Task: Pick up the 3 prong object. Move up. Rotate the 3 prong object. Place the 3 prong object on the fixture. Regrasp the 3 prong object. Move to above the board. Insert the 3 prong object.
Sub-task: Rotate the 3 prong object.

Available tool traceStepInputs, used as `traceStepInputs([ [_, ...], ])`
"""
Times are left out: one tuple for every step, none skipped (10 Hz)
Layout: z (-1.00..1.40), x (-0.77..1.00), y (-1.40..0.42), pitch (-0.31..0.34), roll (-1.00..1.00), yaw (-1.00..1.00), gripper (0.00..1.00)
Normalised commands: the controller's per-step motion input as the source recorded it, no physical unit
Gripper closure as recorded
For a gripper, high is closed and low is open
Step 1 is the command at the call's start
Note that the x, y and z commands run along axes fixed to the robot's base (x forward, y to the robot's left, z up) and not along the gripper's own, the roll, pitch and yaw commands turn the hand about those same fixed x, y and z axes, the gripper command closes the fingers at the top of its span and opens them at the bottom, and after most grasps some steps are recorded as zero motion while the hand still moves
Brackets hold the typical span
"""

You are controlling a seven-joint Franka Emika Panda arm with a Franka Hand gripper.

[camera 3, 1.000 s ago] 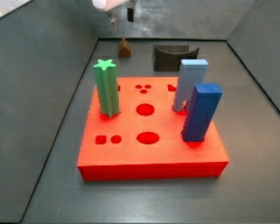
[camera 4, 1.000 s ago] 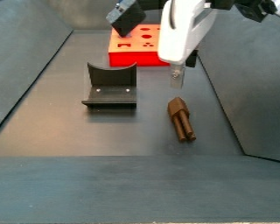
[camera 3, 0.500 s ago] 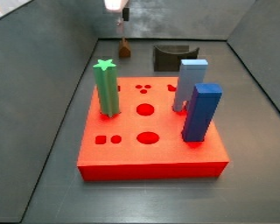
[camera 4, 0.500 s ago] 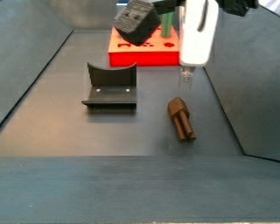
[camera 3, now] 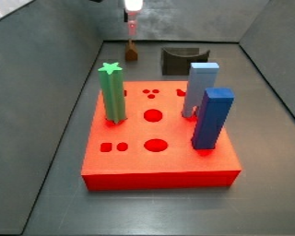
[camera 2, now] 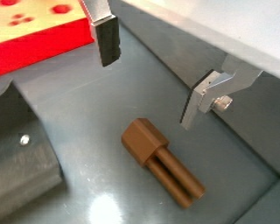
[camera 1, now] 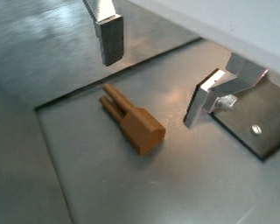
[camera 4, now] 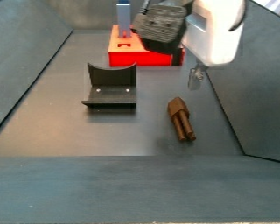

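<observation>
3 prong object (camera 4: pixel 181 119): you see it lying flat on the grey floor, brown, blocky at 1 end and slim at the other. In both wrist views (camera 1: pixel 132 120) (camera 2: pixel 161 161) it sits free, nothing touching it.

Gripper (camera 2: pixel 152 74): above the piece, jaws spread wide, nothing between them. 1 finger (camera 1: pixel 108 39) shows its dark pad; the other finger (camera 1: pixel 212 94) has one too, seen edge-on in that wrist view. The piece lies below the gap, nearer neither finger by contact. In a side view the gripper (camera 4: pixel 195 74) hangs just above and beyond the piece, under the white arm body. In the other side picture only a small part of it (camera 3: pixel 133 11) shows at the top edge, with the piece (camera 3: pixel 132 52) a brown speck below it.

Fixture (camera 4: pixel 109 87): dark bracket on its base plate, well apart from the piece, standing on the floor beside it. It also shows behind the board in a side view (camera 3: pixel 179 60).

Board (camera 3: pixel 157 138): red slab with round and small shaped holes, carrying 1 green star-topped post (camera 3: pixel 112 92) and 2 blue blocks (camera 3: pixel 210 118).
</observation>
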Motion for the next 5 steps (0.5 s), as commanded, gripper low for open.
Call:
traceStepInputs([
  [-0.02,0.04,0.0,-0.01,0.0,1.0,0.0],
  [-0.02,0.04,0.0,-0.01,0.0,1.0,0.0],
  [-0.02,0.04,0.0,-0.011,0.0,1.0,0.0],
  [-0.02,0.04,0.0,-0.012,0.0,1.0,0.0],
  [-0.02,0.04,0.0,-0.012,0.0,1.0,0.0],
])
